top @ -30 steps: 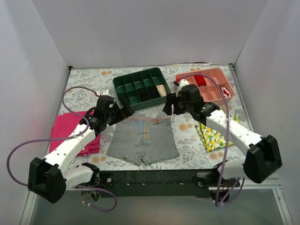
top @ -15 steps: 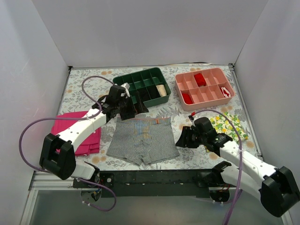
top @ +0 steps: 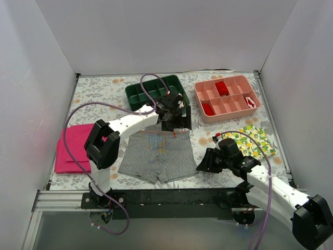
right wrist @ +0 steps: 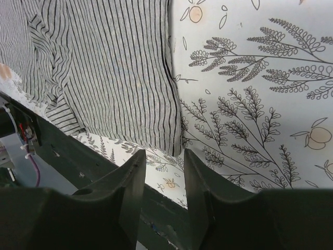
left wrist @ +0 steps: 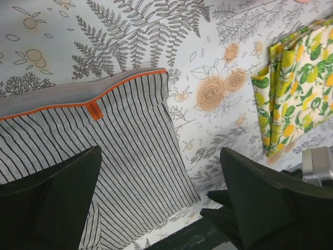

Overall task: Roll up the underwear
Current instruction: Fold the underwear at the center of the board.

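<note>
Progress is zero, you've the whole roll left: underwear (top: 157, 156) lies flat on the table (top: 104, 94), left gripper (top: 176, 121) wide open over its far edge, right gripper (top: 203, 165) barely parted (empty) beside its near corner.

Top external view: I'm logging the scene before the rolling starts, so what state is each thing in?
underwear: spread flat, unrolled
left gripper: open, empty, over the waistband's right corner
right gripper: slightly open, empty, by the right leg hem
magenta cloth: folded flat
lemon-print cloth: folded flat
green tray: upright, partly behind the left arm
pink tray: upright, red items in some compartments
</note>
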You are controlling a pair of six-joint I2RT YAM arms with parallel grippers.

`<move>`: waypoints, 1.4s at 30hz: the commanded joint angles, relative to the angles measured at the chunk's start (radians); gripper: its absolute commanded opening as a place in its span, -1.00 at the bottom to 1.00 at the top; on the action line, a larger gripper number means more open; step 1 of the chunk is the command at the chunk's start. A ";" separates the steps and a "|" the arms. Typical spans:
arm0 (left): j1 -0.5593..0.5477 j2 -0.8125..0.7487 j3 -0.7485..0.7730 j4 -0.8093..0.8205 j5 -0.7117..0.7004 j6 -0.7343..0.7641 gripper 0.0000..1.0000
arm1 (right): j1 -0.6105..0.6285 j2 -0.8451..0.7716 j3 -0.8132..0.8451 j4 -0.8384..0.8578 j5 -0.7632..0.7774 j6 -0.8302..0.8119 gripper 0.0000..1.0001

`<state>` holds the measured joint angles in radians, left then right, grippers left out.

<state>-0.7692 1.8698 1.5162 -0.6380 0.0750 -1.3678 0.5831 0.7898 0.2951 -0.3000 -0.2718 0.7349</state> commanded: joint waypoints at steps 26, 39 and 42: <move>-0.097 0.403 0.504 -0.279 -0.124 -0.096 0.07 | 0.000 -0.009 -0.048 0.047 -0.012 -0.032 -0.27; -0.096 0.480 0.573 -0.318 -0.167 -0.102 0.03 | 0.001 -0.023 -0.063 0.073 -0.035 -0.034 -0.28; -0.096 0.489 0.573 -0.324 -0.191 -0.099 -0.02 | 0.001 -0.024 -0.059 0.071 -0.037 -0.037 -0.27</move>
<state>-0.8661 2.3638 2.0544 -0.9356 -0.0715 -1.4631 0.5831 0.7784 0.2325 -0.2588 -0.2920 0.7074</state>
